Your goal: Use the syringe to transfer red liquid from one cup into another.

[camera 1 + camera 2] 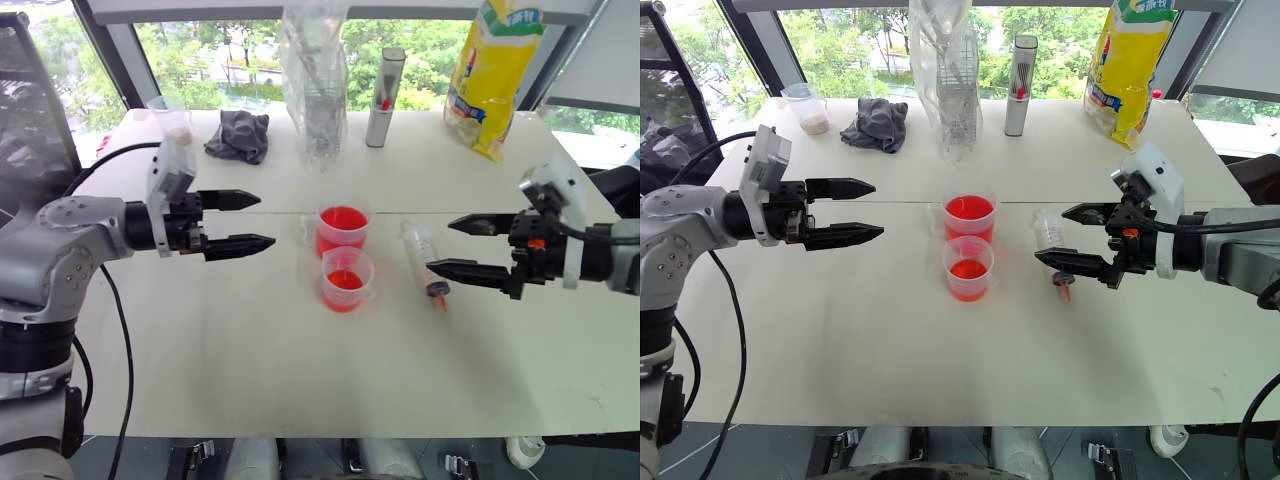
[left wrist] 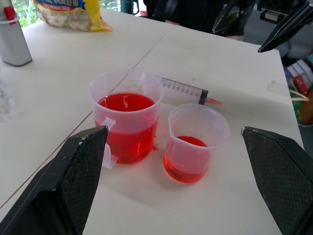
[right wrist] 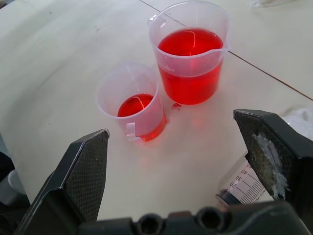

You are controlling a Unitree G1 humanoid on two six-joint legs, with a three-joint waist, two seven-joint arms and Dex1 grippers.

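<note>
Two cups [image 1: 343, 228] [image 1: 347, 279] of red liquid [image 1: 343, 218] stand touching at mid-desk [image 1: 250, 360], the farther one fuller. The syringe [image 1: 423, 256] lies just right of them. The left tool [image 1: 232, 222] and right tool [image 1: 462, 246] hover on either side, both with fingers apart, holding nothing.

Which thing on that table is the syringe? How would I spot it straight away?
Start at the two cups of red liquid, the fuller cup and the lower cup, in the middle of the white table. Just beside them, on the right gripper's side, the syringe lies flat. It is the only clear tube with printed markings and an orange-red tip.
</note>
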